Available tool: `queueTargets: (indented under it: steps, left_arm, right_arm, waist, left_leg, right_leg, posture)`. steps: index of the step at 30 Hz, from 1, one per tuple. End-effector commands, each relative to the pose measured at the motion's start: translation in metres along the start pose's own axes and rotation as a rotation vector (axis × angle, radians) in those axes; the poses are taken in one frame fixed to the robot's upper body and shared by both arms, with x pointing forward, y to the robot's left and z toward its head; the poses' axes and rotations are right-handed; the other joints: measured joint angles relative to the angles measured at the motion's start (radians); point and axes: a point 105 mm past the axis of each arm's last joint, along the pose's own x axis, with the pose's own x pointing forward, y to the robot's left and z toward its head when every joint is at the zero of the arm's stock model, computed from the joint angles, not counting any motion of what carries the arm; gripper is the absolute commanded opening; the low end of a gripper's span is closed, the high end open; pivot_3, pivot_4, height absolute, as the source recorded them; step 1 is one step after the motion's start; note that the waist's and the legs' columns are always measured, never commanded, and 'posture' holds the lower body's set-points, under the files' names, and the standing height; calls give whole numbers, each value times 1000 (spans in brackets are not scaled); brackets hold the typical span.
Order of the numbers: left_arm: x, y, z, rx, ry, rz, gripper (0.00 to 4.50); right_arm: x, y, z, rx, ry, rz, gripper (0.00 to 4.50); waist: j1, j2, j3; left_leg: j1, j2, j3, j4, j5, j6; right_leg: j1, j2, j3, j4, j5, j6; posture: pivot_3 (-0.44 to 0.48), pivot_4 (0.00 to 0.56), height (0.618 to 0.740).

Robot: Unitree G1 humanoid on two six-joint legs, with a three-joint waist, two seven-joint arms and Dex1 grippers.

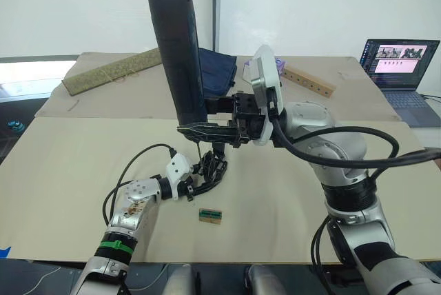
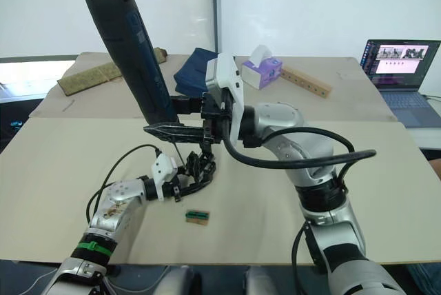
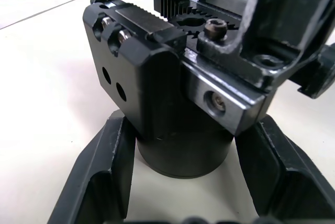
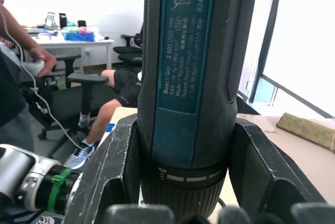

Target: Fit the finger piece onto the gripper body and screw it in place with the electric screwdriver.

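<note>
Both grippers clamped: left gripper (image 1: pixel 204 173) on gripper body (image 3: pixel 172 82), right gripper (image 1: pixel 219 124) on electric screwdriver (image 1: pixel 178 54), green-and-tan block (image 1: pixel 211 216) nearby.

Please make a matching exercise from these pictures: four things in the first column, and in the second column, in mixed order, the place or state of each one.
Things:
1. electric screwdriver
2. gripper body
3. small green-and-tan block
4. laptop

Places or states:
A. lies alone on the table, near its front edge
B. stands open at the table's far right corner
C. held nearly upright in the right hand, bit pointing down
D. held between the fingers of the left hand, low over the table

Right pairs: 1-C, 2-D, 3-A, 4-B
</note>
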Motion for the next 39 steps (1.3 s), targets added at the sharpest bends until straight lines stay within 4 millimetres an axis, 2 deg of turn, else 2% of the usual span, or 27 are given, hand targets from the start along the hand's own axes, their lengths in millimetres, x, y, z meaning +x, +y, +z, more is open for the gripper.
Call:
queueTargets:
  steps: [1,18,39]
  left_arm:
    - [3,-9,-10,-15,35,-35,2262]
    - [2,-11,-14,-25,49,-37,2262]
    - [-3,-14,-19,-38,64,-39,2262]
  right_arm:
    - [4,1,15,-82,-47,7,1932]
    - [10,-3,-4,-82,-10,0,1932]
    - [9,-3,-18,-80,20,-1,1932]
  waist:
    - [0,0,0]
    - [0,0,0]
    - [-5,0,0]
  left_leg:
    - [0,0,0,0,0,0]
    - [0,0,0,0,0,0]
    - [0,0,0,0,0,0]
  right_leg:
    - [0,0,0,0,0,0]
    - [0,0,0,0,0,0]
    - [0,0,0,0,0,0]
  posture:
    - [0,150,740]
    - [0,150,740]
    - [0,150,740]
